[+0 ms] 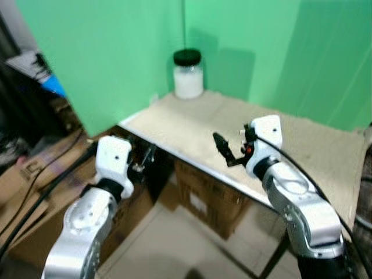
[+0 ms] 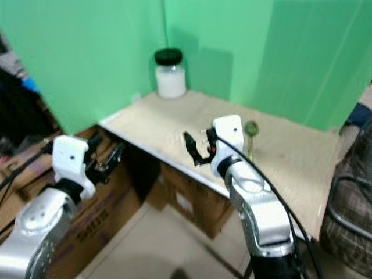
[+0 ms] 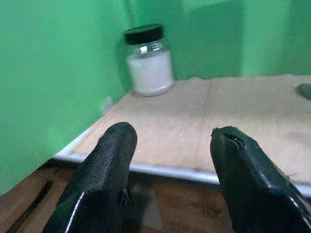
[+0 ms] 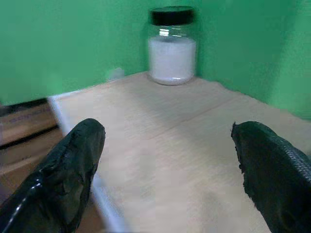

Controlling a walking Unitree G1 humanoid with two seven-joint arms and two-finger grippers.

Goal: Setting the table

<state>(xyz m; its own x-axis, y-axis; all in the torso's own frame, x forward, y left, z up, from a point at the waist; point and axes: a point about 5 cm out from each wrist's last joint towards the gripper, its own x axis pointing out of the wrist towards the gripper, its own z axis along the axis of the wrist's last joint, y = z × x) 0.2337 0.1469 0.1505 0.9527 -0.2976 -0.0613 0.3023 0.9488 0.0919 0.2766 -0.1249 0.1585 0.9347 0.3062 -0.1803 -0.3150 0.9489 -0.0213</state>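
A glass jar (image 1: 188, 74) with a black lid and white contents stands at the far corner of the table (image 1: 174, 125), which has a beige cover. My right gripper (image 1: 231, 148) hovers open over the table's front edge, pointing toward the jar (image 4: 172, 46), with nothing between its fingers (image 4: 68, 179). My left gripper (image 2: 110, 161) is open and empty, held beside and above the table's left front edge. From its wrist the jar (image 3: 149, 60) shows beyond the edge. A small olive-green, round-topped object (image 2: 251, 129) stands on the table behind my right wrist.
Green backdrop panels (image 1: 116, 52) close off the table at the back and left. Cardboard boxes (image 1: 206, 200) sit under the table, with more boxes and cables (image 1: 23, 192) on the floor to the left. A checked fabric seat (image 2: 349, 209) is at the right.
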